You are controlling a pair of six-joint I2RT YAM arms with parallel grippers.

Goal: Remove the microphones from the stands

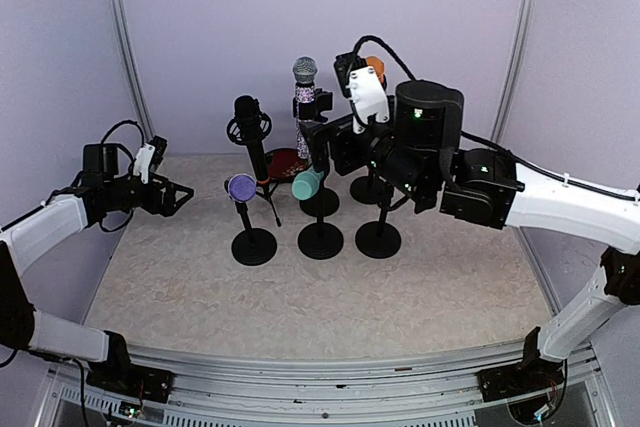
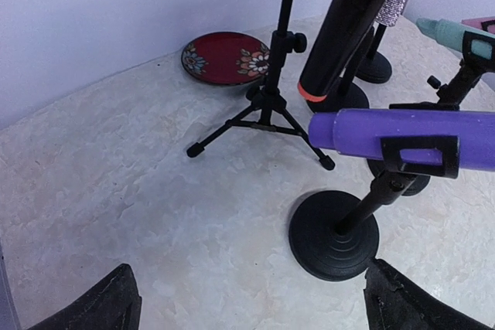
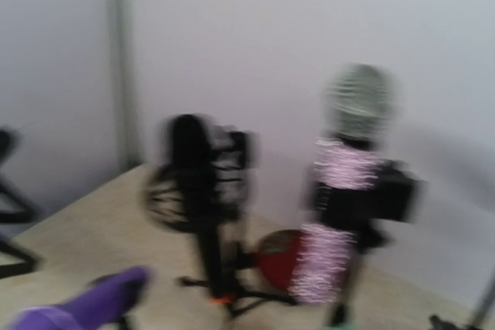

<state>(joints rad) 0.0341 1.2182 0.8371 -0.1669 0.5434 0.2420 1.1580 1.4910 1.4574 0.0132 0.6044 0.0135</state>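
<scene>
Two grippers, both mine, both spread to full width, neither holding anything.

1. Left gripper point(image 2: 251, 307): its fingertips point(image 2: 100, 303) sit in the bottom corners of the wrist view, with only bare table point(image 2: 155, 191) between them. It hangs low over the left side of the table, aimed at the stands and touching none.

2. Right gripper point(image 1: 325, 137): raised, just right of the glitter microphone point(image 1: 304, 87) and apart from it. Its fingers do not show in its own wrist view, which is blurred.

3. Purple microphone point(image 2: 402, 130): nearest my left gripper, lying level in the clip of a round-base stand point(image 2: 334, 233) at the front left of the group.

4. Black microphone point(image 2: 348, 21): orange band near its lower end, tilted in a ring mount on a tripod point(image 2: 267, 110), just behind the purple one.

5. Teal microphone point(image 1: 307, 184): tilted in the clip of the middle stand point(image 1: 320, 240), front row.

6. Glitter microphone, second note: upright in its clip in the back row, silver grille on top.

7. Orange microphone point(image 1: 375, 65): only its top shows, behind my right wrist.

8. Front-right stand point(image 1: 378, 239): round base in view; what it carries is hidden by my right arm.

9. Red plate point(image 2: 224, 57): floral pattern, flat on the table near the back wall, behind the tripod.
</scene>
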